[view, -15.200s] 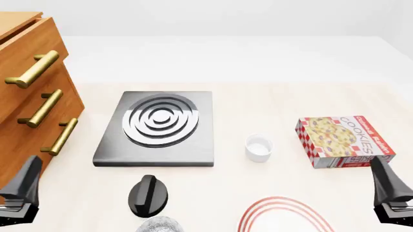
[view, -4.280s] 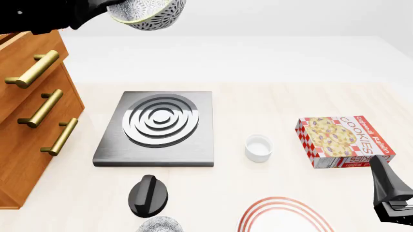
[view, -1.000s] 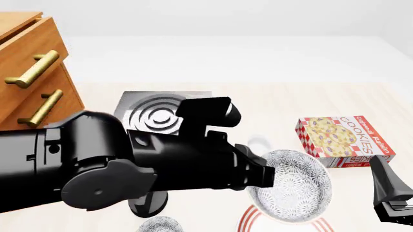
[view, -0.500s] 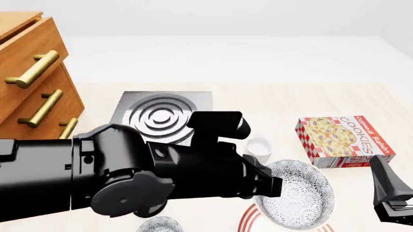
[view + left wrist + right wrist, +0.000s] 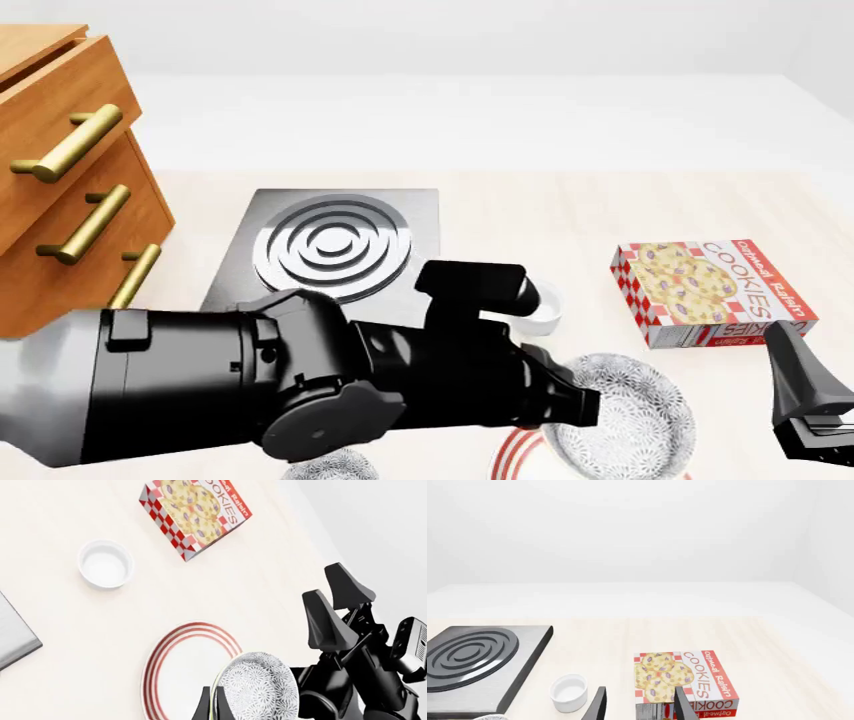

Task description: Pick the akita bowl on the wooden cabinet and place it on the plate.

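While the left gripper (image 5: 209, 707) pinches the akita bowl (image 5: 259, 689) by its rim over the plate (image 5: 177, 670), the right gripper (image 5: 639, 702) sits parted.

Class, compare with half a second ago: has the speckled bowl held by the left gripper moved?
Yes. The akita bowl has sunk lower toward the plate, farther below the cookie box.

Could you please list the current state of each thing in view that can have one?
Left pincer: shut on the akita bowl's rim.
Akita bowl: held tilted above the plate, not yet set down.
Plate: flat on the table, nothing resting on it yet.
Right pincer: open, holding nothing.
Wooden cabinet: drawers closed.
Cookie box: lying flat, closed.
White cup: upright, looks empty.
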